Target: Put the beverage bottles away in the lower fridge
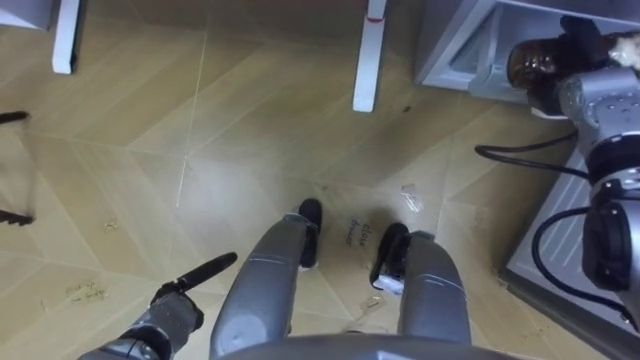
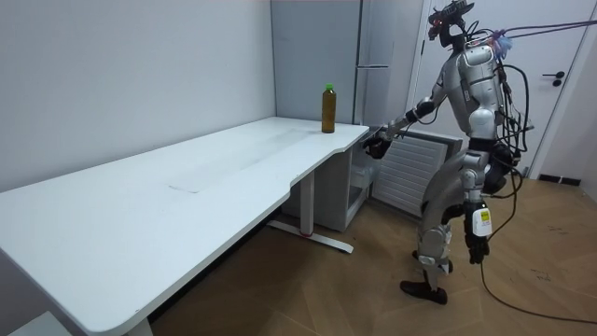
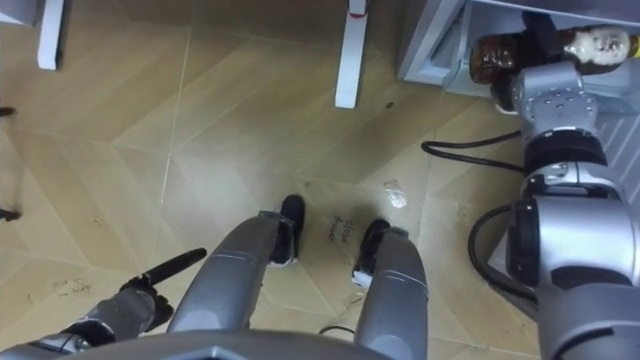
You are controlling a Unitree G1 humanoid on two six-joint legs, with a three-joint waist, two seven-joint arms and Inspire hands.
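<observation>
The step in hand looks like the delivery of one drink. The right hand [image 3: 545, 35] reaches out to the robot's right front, its dark fingers clamped round the middle of a brown drink bottle [image 3: 492, 55]. It holds the bottle at the mouth of the open grey lower fridge compartment [image 1: 450, 40], at about table height. The bottle seems to lie crosswise in the grip rather than upright, though the angle makes this hard to judge. The left hand [image 1: 172, 312] hangs idle by the robot's left leg, its fingers straight and apart, holding nothing. The robot stands between the fridge and the corner of the long white table [image 2: 187, 205]. There a second brown bottle with a green cap [image 2: 328, 108] stands upright near the far edge, not yet moved. The next move probably calls for carrying the held bottle deeper into the compartment, righting it onto its base and only then loosening the fingers. After that comes a turn back to the table for the other bottle.
</observation>
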